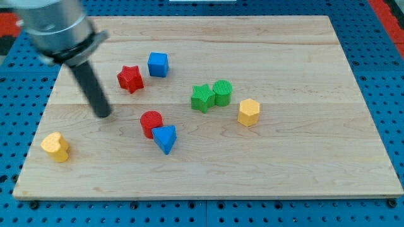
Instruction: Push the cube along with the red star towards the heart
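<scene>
Pale wooden board [303, 164] lies over a blue pegboard, and nearest the frame's bottom left sits the yellow heart [55, 146], the goal. Further up, centre-left, a red cylinder [151, 122] touches a blue triangular block [165, 138]. My tip [104, 114] (a bare rod, nothing to open or close) rests left of them, below the red star [130, 79]. The blue cube [158, 64] is upper right of the star, so I judge the push should start beyond the cube.
</scene>
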`<state>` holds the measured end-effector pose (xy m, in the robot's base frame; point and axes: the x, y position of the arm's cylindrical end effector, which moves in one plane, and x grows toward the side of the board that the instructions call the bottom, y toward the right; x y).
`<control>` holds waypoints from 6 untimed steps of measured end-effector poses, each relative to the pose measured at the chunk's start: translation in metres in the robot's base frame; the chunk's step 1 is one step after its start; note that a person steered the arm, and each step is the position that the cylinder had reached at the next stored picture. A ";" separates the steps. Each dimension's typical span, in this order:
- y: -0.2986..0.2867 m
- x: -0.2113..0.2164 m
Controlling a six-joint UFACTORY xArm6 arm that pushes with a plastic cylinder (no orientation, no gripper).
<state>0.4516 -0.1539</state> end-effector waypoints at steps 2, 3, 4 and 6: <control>0.102 -0.088; 0.111 -0.125; 0.091 -0.128; 0.032 -0.094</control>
